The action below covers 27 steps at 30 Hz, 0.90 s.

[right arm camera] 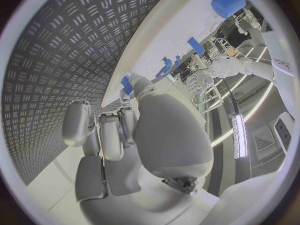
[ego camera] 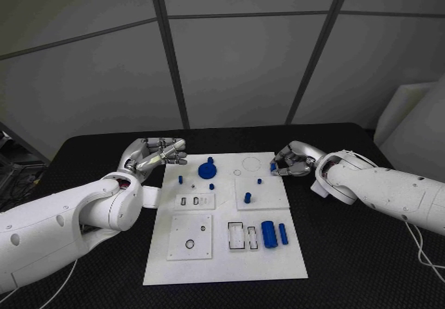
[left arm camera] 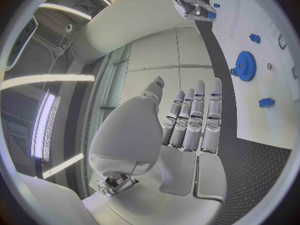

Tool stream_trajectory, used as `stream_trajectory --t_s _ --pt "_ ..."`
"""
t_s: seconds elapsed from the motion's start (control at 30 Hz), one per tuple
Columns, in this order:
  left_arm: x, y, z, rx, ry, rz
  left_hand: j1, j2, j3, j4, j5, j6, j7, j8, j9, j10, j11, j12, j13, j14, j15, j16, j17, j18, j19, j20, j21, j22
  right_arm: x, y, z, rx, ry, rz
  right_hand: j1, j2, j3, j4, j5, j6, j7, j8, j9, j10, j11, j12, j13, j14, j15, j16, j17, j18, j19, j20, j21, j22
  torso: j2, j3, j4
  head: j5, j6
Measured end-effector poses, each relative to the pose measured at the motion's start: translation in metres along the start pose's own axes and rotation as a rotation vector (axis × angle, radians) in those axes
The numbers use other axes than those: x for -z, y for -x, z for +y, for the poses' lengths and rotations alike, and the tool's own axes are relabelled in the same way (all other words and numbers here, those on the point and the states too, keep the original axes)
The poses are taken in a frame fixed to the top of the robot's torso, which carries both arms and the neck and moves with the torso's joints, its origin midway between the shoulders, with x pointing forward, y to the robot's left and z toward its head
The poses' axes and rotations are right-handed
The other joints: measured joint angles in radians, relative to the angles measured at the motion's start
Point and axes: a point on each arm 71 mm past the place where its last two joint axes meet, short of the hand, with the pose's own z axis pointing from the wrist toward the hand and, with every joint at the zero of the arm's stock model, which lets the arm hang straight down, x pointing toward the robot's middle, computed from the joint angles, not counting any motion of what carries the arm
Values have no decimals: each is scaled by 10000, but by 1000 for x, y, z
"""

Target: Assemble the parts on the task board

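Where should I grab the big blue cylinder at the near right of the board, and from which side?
Grip the big blue cylinder across its round middle, coming from above. It lies flat, and a thinner blue rod sits close on its right, so a side approach looks cramped.

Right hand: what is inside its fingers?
The right hand at the task board's far right edge pinches a small blue part at its fingertips. The fingers cover most of the part, so its shape cannot be told.
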Motion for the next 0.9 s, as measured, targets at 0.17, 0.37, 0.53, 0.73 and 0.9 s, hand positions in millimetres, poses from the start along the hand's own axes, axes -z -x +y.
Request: stream_trajectory --t_s 0.17,0.37,0.53,0.73,0.9 --pt "0 0 0 -1 1 -2 0 0 0 0 0 0 0 0 0 0 0 0 0 0 0 0 0 0 0 0 0 -1 -1 0 0 12 7 -6 -82 101 5 5 0 188 -43 24 -3 54 -53 80 0 38 -38 38 -1 0 93 -16 68 119 0 2 -1 1 -18" --pt "0 0 0 -2 2 -4 0 0 28 -27 0 0 0 0 0 0 0 0 0 0 0 0 -1 0 0 0 -1 -1 -1 0 1 16 10 -91 -125 280 71 73 -3 477 -178 150 4 160 -160 196 0 37 -111 114 -1 0 236 -89 166 319 0 2 -6 2 -29" --pt "0 0 0 -3 6 -6 0 0 28 -27 0 0 0 0 0 0 0 0 0 0 0 0 -1 0 0 0 -6 -2 -1 1 2 14 30 -356 -26 448 288 -6 -196 648 -259 211 9 253 -253 269 0 20 -235 153 -2 0 340 -193 262 477 -1 2 -7 -4 -42" --pt "0 1 0 -7 18 -17 0 0 28 -27 0 0 0 0 0 0 0 0 0 0 0 0 -2 0 0 0 -6 -2 2 2 7 -111 131 -717 158 633 523 -203 -273 646 -261 233 11 268 -268 318 0 55 -269 194 -3 0 376 -230 308 574 -8 7 -7 25 -41" --pt "0 2 1 -17 30 -36 0 0 28 -27 0 0 0 0 0 0 0 0 0 0 0 -43 8 5 -36 37 -7 9 6 -1 24 -377 405 -857 168 643 625 -253 -306 663 -244 232 11 268 -268 318 0 55 -269 194 -3 -1 412 -266 308 585 -23 1 -14 50 -46"
